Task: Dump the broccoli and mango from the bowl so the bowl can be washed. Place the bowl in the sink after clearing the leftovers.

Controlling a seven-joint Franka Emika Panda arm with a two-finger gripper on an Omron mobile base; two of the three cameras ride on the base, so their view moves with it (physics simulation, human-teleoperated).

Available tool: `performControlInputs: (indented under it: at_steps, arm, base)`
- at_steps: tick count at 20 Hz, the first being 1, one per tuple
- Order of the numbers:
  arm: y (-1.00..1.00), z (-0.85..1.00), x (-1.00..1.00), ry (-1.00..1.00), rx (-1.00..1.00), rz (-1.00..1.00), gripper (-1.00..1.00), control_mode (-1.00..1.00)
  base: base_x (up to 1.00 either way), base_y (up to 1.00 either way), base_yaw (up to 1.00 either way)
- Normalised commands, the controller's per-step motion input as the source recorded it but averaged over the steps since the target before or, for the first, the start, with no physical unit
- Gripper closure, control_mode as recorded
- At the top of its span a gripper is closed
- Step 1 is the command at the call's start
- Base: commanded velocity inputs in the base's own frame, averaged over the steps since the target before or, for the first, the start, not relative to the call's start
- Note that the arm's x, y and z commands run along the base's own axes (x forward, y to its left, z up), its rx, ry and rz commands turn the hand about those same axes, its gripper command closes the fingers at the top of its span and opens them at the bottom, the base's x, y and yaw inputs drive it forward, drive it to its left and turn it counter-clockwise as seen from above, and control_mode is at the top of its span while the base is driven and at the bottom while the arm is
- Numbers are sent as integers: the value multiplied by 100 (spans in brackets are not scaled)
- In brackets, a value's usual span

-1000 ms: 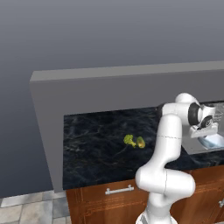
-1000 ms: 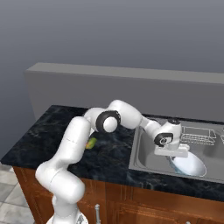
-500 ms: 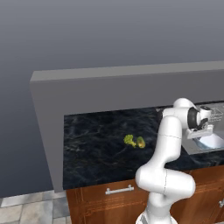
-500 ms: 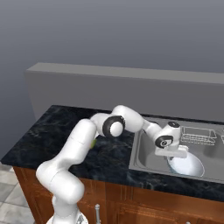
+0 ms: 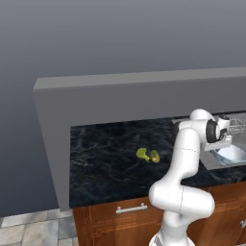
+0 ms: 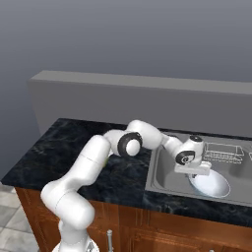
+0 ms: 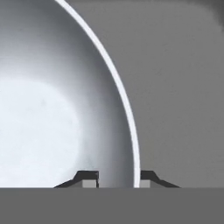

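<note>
While mouth-up in the sink (image 6: 167, 181), the bowl (image 6: 210, 185), its rim seemingly pinched between the claw (image 7: 118, 179) tips.

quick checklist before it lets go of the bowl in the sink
1. Leftovers out of the bowl: ok. The broccoli and mango lie on the counter, and the bowl looks bare inside.
2. Bowl over the sink: ok. The bowl sits low inside the sink.
3. Bowl resting on the sink floor: cannot tell; contact is not visible.
4. End effector grip: ok. The end effector has its fingertips on either side of the bowl's rim.
5. Clear of the wire rack: ok. It stands apart, behind the bowl.
</note>
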Motion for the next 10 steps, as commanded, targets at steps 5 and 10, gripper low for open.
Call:
performControlInputs:
  at_steps: [5,10]
  arm:
    - [5,34,0,0,-1,-6,-100,-100]
    - [34,76,-19,-10,-6,-10,-100,-100]
  base:
    - [0,0,0]
    - [0,0,0]
